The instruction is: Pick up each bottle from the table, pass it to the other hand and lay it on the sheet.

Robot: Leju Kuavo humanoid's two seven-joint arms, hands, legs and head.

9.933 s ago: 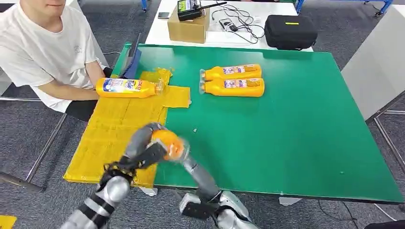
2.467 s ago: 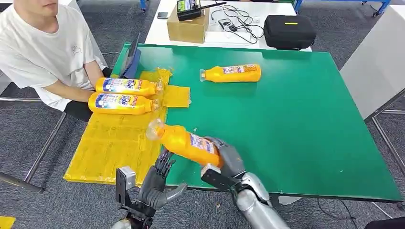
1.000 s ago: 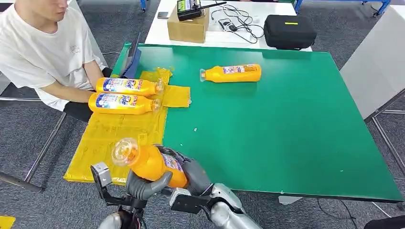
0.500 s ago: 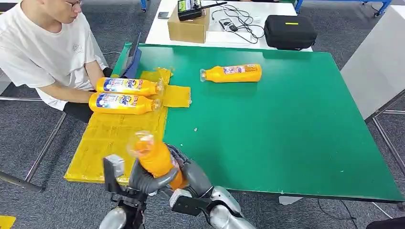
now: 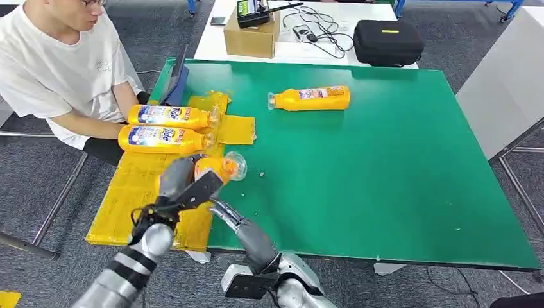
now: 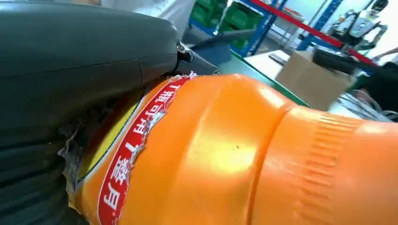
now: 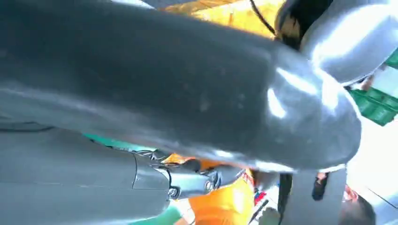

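On the green table [image 5: 398, 192] the yellow sheet [image 5: 138, 186] covers the near-left corner, two bottles [image 5: 165, 127] lying at its far end beside a seated person [image 5: 61, 70]. One more bottle [image 5: 311, 98] waits far off on the green. Over the sheet's right edge the left hand [image 5: 183, 186] wraps its fingers round the carried bottle [image 5: 218, 169]. Whether the right hand [image 5: 224, 212], just below, is touching it, I cannot tell. I judge the handover nearly finished; next, lower the bottle flat and let go.
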